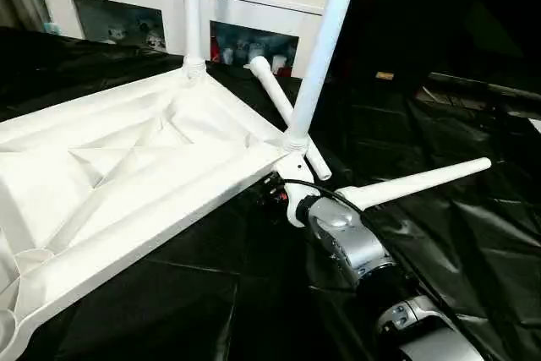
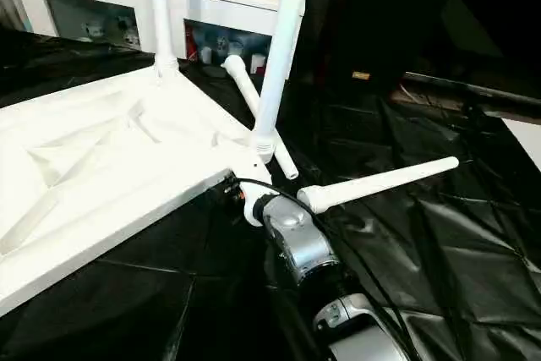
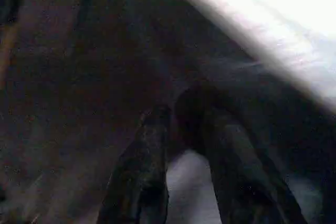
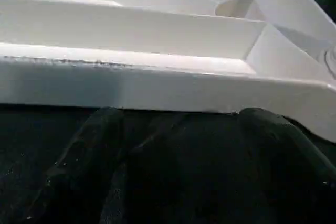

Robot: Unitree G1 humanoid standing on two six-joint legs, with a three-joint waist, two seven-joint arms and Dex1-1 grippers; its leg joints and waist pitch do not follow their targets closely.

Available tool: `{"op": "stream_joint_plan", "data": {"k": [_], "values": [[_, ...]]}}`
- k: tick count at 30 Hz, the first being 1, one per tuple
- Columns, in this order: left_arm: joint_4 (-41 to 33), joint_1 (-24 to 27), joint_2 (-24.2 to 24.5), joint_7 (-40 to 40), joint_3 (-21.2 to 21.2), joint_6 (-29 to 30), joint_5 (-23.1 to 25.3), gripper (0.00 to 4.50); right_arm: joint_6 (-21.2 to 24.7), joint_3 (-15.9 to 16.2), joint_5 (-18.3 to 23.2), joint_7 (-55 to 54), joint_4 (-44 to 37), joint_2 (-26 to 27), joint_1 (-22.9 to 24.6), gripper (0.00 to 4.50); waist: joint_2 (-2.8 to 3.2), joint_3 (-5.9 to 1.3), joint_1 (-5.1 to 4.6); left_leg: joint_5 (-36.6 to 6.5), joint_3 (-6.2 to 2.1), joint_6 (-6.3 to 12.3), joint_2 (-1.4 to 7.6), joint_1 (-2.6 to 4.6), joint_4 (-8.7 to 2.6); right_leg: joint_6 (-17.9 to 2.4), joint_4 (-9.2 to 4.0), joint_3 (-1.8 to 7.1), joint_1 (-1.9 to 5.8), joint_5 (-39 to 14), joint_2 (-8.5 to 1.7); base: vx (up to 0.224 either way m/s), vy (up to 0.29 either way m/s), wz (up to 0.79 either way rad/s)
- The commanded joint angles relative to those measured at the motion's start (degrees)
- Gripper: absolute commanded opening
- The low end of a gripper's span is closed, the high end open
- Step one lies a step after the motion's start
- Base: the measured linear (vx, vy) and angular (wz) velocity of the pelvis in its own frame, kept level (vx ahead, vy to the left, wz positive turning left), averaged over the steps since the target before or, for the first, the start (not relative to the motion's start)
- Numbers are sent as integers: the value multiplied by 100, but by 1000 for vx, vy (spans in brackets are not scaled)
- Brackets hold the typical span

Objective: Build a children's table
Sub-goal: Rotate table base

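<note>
Right wrist view: wide black fingers at ribbed white plastic tabletop rim.

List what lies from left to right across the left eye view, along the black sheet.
Upturned tabletop → upright leg at its far corner → leaning leg at its near corner → loose leg lying on the sheet.
</note>
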Motion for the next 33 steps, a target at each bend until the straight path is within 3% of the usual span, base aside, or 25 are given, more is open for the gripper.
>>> {"op": "stream_joint_plan", "data": {"k": [1,3,5,6,7,8,9,12,15,23,33], "values": [[-295,115,-9,-513,-282,118,-204,127,-57,-66,-10,-29,110,-25,-98,375,342,-285,-20,-2501,-148,-475,256,204,-509,-960,-447,348,71,-1469,-512,0,0,0],[-773,405,114,-1017,-481,136,-421,127,-152,-62,-7,-41,274,-19,-126,375,375,-281,-24,-2516,-146,-467,256,196,-508,-973,-444,355,63,-1477,-508,0,0,0],[-834,447,136,-1085,-507,108,-439,127,-163,-64,-7,-42,291,-18,-130,375,369,-278,-20,-2536,-141,-459,255,207,-512,-968,-447,347,60,-1502,-485,0,0,0],[-1197,665,243,-1418,-594,145,-547,127,-210,-85,-11,-44,371,-14,-154,375,361,-280,-14,-2513,-129,-449,255,224,-498,-984,-444,357,45,-1423,-485,0,0,0],[-1648,959,377,-1840,-661,110,-704,127,-247,-106,-15,-38,434,-18,-179,375,380,-277,-13,-2436,-139,-436,258,191,-507,-1001,-430,355,73,-1397,-493,0,0,0],[-1648,959,377,-1840,-661,110,-704,127,-247,-106,-15,-38,434,-18,-179,375,381,-275,-12,-2433,-142,-432,271,179,-512,-1017,-429,360,80,-1405,-509,0,0,0],[-2012,1185,484,-2142,-694,133,-796,127,-271,-116,-22,-29,472,-28,-195,375,380,-265,-11,-2474,-111,-434,265,227,-502,-1022,-439,357,41,-1400,-468,0,0,0],[-2639,1557,663,-2646,-665,160,-1027,127,-334,-100,-51,9,534,-57,-224,375,389,-253,-7,-2426,-116,-418,259,187,-510,-999,-426,363,72,-1462,-477,0,0,0],[-3025,1713,755,-2772,-647,146,-1112,127,-401,-83,-62,57,577,-74,-244,375,388,-239,-28,-2532,-111,-419,253,195,-505,-920,-455,371,58,-1718,-472,0,0,0],[-4313,1666,558,-3131,-642,473,-1809,127,-544,-47,-79,202,551,-96,-212,375,389,-238,-55,-2486,-102,-467,246,188,-496,-897,-432,358,64,-1672,-433,0,0,0],[-5019,980,75,-3053,-1416,709,-2141,127,-688,-1,-81,381,491,-105,-151,375,353,-271,-102,-2143,-89,-444,206,122,-440,-902,-382,352,128,-1526,-427,0,0,0]]}}
